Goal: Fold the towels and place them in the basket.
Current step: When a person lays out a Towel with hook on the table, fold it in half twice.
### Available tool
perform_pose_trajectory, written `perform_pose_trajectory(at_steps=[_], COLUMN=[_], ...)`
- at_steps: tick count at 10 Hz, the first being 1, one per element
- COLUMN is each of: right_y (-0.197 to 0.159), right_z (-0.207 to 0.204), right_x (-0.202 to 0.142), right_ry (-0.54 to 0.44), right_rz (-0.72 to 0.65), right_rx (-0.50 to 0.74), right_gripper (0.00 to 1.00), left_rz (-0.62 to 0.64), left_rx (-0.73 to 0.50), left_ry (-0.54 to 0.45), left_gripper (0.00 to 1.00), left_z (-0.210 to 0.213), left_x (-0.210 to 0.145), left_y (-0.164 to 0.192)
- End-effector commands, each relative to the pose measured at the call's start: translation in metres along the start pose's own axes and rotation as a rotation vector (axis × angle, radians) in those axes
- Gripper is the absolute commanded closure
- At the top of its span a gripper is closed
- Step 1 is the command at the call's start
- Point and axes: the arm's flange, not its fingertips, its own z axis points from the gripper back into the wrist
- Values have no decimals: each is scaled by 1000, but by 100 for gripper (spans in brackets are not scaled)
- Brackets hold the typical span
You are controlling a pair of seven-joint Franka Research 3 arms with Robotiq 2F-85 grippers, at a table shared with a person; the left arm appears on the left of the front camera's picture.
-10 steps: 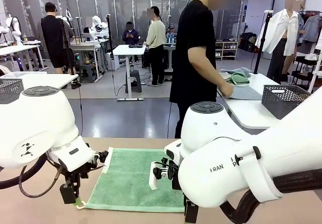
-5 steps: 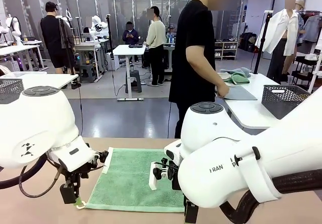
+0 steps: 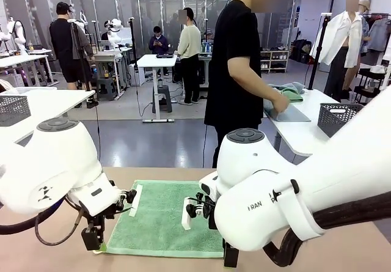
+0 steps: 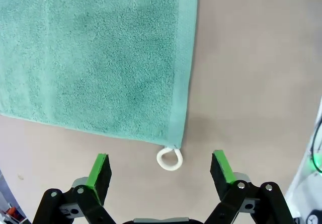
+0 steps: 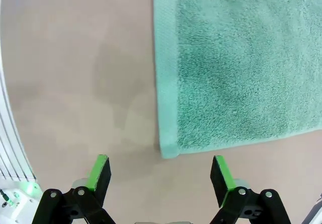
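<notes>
- The green towel (image 3: pixel 162 217) lies flat and unfolded on the tabletop (image 4: pixel 251 83), with its far hem near the far edge. No fold made yet, I'd say.
- The left claw (image 4: pixel 161 166) is spread wide and empty, hovering over the near corner that has the white loop (image 4: pixel 169 159).
- The right claw (image 5: pixel 161 166) is also spread and empty, above the other near corner.
- Worry one: the left one pinches only the loop, so the corner sags or slips.
- Worry two: the hem lies flat, so the pads could skid over it, or uneven lifts could skew the fold.
- The basket (image 3: pixel 342 120) sits on another table, well apart.
</notes>
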Motion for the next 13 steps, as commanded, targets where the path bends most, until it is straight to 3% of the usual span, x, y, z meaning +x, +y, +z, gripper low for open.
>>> perform_pose_trajectory(at_steps=[1, 13], right_y=[-6, -22], right_z=[-14, -39], right_x=[9, 10], right_ry=[6, 13], right_rz=[-25, -29], right_rx=[-31, -32], right_gripper=[0, 0], left_rz=[-23, -8], left_rx=[2, -102], left_ry=[-11, -51], left_gripper=[0, 0], left_z=[-18, -52], left_x=[-9, -8], left_y=[-12, -11])
